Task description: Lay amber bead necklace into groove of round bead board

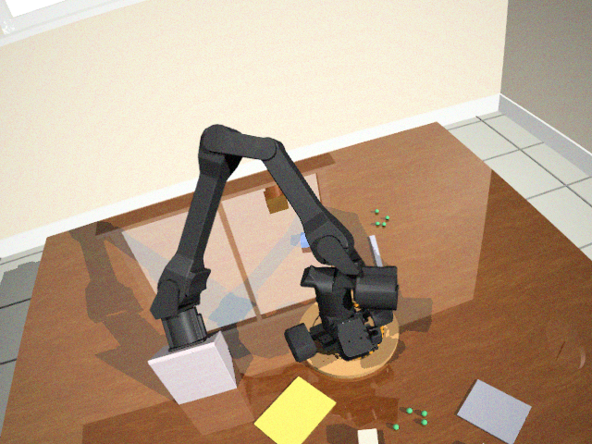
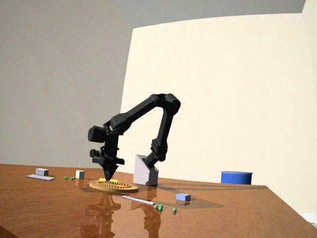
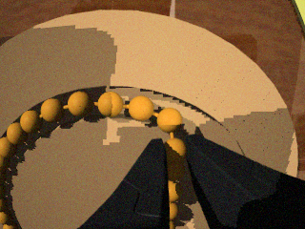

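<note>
A: On the round bead board (image 3: 191, 45), right over the groove, the fingers are pinching the amber bead necklace (image 3: 141, 109) at one bead, tips nearly on the wood. The rest of the strand curves away to the left along the channel; the wrist cam shows most beads seated.

B: So what's the risk w/ the next move?

A: Main one, imo: if the gripper (image 2: 108, 177) lifts or slides before letting go, it drags the seated arc back out of the groove. The strand is one piece, so a tug at the pinch point carries down the line.

B: And on release?

A: The pinched bead sits right at the bend. If it's slightly off the channel when the fingers part, it could roll onto the flat inner face. Can't tell from here whether it's centred.

B: Anything nearby to hit?

A: Yellow sheet (image 1: 294, 410) lies just beside the board on the table (image 1: 501, 296), green beads (image 1: 414, 416) further off. Neither is in the way, prob.
</note>
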Action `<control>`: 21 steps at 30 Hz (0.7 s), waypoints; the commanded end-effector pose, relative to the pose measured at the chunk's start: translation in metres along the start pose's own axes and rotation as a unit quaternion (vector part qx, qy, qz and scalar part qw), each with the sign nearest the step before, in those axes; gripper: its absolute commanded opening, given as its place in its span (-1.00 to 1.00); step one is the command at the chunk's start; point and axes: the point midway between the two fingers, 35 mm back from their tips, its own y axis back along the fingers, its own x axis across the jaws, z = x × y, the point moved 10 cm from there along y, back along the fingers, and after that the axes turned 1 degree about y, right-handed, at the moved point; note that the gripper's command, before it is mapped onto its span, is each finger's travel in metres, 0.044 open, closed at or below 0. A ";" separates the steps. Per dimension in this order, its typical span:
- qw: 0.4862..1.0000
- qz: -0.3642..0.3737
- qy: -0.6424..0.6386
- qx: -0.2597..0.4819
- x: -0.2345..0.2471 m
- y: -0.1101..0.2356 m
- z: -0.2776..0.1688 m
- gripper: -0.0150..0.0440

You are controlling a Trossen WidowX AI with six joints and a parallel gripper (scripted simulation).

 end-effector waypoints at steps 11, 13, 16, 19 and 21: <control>1.000 0.000 0.001 0.001 -0.010 0.002 0.005 -0.49; 1.000 0.000 0.001 0.001 -0.010 0.001 0.005 -0.49; 1.000 0.000 0.001 0.001 -0.010 -0.003 0.005 -0.49; 1.000 0.000 0.001 0.001 -0.010 -0.006 0.005 -0.49; 1.000 0.000 0.001 0.001 -0.010 -0.006 0.005 -0.49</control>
